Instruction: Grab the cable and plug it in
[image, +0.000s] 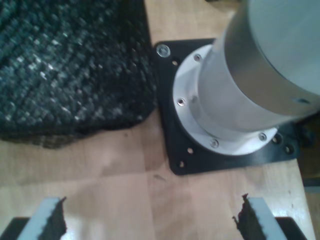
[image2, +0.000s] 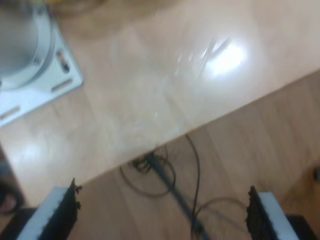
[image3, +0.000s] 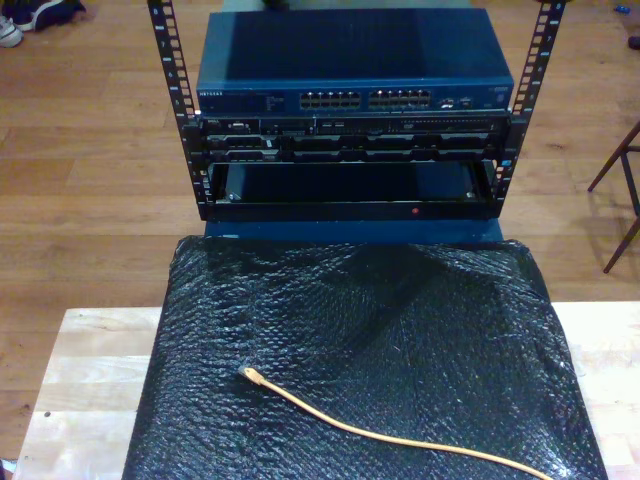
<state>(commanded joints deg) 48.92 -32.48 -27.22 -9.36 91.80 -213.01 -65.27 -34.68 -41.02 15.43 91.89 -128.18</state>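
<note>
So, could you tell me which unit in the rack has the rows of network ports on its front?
The blue switch at the top of the rack; its front face carries two blocks of ports, unlike the black units beneath it.

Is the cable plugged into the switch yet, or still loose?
Loose. The cable lies on the black mat, its plug short of the switch.

Cable (image3: 400, 437) runs off the exterior view's bottom edge; we can't see its far end. Switch (image3: 355, 62) port labels too small to read. Second wrist view blurred; floor wires (image2: 170, 175) indistinct.
</note>
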